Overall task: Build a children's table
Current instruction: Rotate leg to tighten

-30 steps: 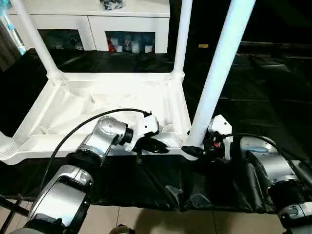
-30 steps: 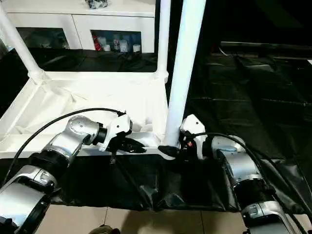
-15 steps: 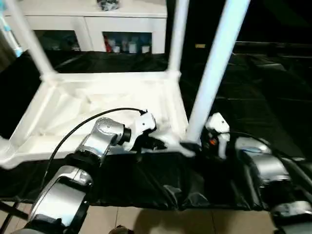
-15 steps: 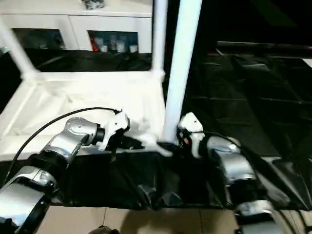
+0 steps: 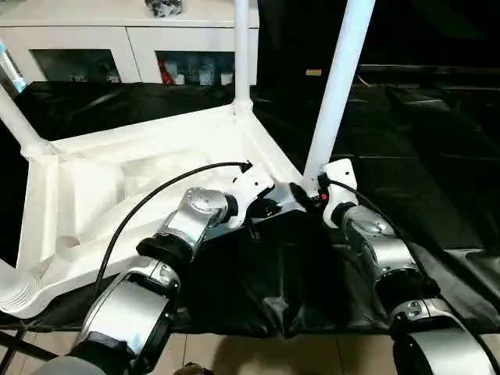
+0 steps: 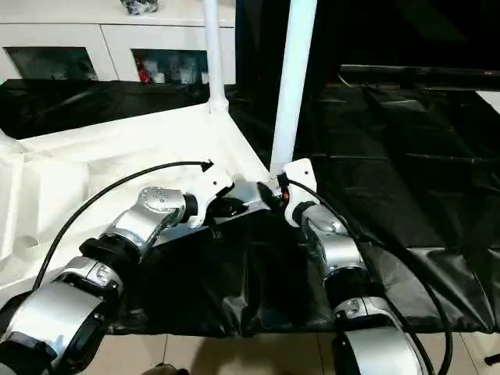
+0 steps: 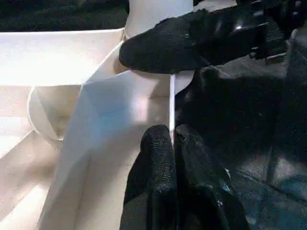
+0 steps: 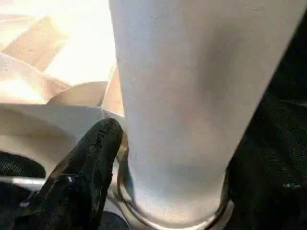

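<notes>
The children's table lies upside down on black cloth, its white ribbed top (image 5: 117, 172) facing up. White legs stand upright in the corner sockets, including the near right leg (image 5: 337, 86) and the far right leg (image 5: 242, 47). My left gripper (image 7: 172, 136) is shut on the top's thin rim next to the near right corner. My right gripper (image 5: 312, 187) is closed around the base of the near right leg (image 8: 182, 96). One black finger (image 8: 91, 158) presses against that leg; the other is hidden behind it.
A white cabinet (image 5: 117, 39) with glass doors stands at the back. Black cloth (image 5: 273, 273) covers the work surface under the table and to its right, bunched in folds in front of the grippers. A leg base (image 5: 12, 293) pokes in at the lower left.
The table top has swung round: its near right corner sits farther from me and its left end nearer. Both grippers stayed on that corner and went with it.
</notes>
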